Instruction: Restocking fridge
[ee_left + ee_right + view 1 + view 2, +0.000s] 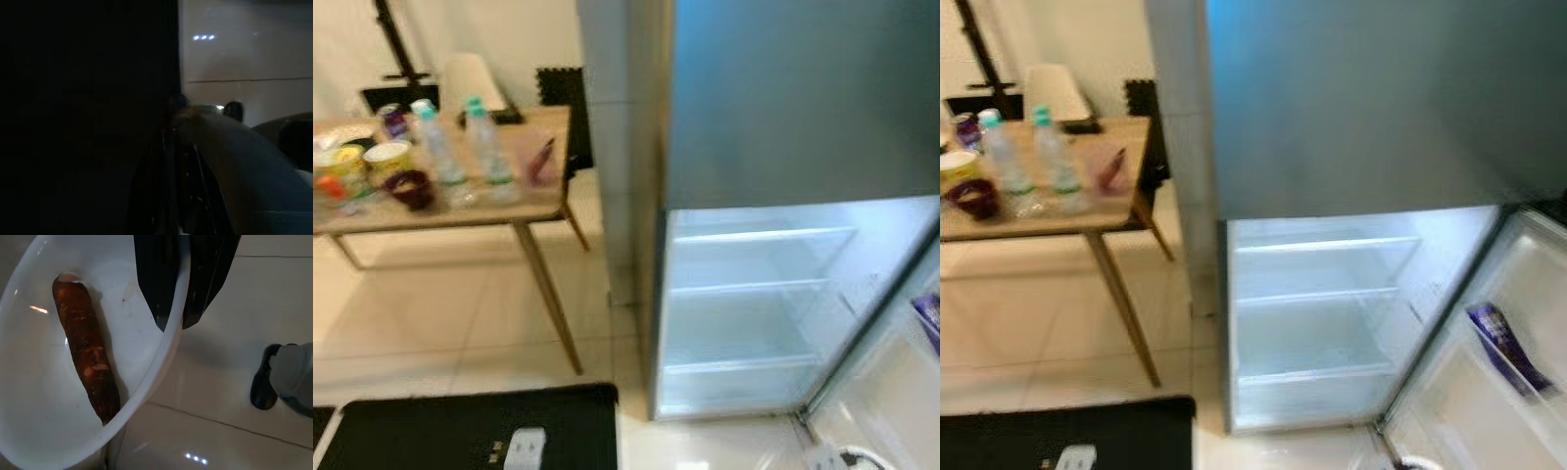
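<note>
Over the floor tiles my right gripper (171, 328) pinches the rim of a white bowl (29, 396) holding a brown root (88, 357) lengthwise, the open fridge (759, 313) ahead; left gripper's state I cannot tell.

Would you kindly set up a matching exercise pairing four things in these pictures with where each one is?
Things:
1. brown root vegetable
2. two water bottles
3. purple packet
4. white bowl

Places:
A. in the open fridge door's shelf
B. standing on the wooden table
C. held at its rim by the right tool
D. lying inside the white bowl

Pairs: 1-D, 2-B, 3-A, 4-C
</note>
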`<state>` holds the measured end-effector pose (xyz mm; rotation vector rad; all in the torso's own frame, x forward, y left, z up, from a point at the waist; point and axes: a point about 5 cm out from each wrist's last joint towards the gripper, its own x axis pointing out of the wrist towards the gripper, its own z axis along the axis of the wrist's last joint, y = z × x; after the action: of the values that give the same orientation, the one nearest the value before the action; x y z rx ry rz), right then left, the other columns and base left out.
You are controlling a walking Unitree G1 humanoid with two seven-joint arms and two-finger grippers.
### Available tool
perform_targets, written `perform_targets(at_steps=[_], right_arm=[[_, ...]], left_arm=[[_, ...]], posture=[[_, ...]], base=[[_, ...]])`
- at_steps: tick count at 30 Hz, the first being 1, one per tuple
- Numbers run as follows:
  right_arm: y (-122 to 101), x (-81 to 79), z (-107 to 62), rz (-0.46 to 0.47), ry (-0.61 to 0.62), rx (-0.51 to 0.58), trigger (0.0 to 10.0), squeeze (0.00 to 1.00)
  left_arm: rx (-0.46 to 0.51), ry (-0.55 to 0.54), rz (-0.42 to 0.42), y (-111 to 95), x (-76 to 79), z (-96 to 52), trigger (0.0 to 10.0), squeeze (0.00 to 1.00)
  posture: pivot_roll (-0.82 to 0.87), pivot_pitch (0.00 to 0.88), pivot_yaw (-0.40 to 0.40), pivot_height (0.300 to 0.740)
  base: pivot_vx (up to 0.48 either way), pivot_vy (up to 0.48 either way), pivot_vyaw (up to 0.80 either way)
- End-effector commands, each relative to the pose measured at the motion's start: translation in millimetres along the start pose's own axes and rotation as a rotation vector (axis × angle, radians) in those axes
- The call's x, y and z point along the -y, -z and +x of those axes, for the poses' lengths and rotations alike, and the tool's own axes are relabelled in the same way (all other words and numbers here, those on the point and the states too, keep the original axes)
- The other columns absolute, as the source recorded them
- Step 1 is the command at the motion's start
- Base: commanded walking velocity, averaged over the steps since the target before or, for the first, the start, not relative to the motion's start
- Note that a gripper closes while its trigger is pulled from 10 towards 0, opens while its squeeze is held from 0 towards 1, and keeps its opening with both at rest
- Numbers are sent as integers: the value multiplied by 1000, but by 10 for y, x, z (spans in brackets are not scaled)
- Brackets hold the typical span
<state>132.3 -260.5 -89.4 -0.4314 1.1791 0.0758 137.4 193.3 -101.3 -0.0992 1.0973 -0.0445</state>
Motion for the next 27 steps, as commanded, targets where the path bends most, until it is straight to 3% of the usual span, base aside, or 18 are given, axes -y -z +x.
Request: perform_targets(at_steps=[1, 24, 27], right_arm=[[0, -17, 1, -9, -4, 1, 10000, 0], [50, -1, -6, -22, 9, -14, 10000, 0], [55, 11, -7, -23, 21, -19, 10000, 0]], left_arm=[[5, 3, 17, -34, 11, 7, 10000, 0], [-5, 9, 19, -1, 42, 10, 10000, 0], [-5, 9, 18, -3, 47, 12, 10000, 0]], posture=[[-46, 0, -31, 740], [-52, 0, -34, 740], [-54, 0, -35, 740]], base=[[0, 0, 769], [0, 0, 769], [0, 0, 0]])
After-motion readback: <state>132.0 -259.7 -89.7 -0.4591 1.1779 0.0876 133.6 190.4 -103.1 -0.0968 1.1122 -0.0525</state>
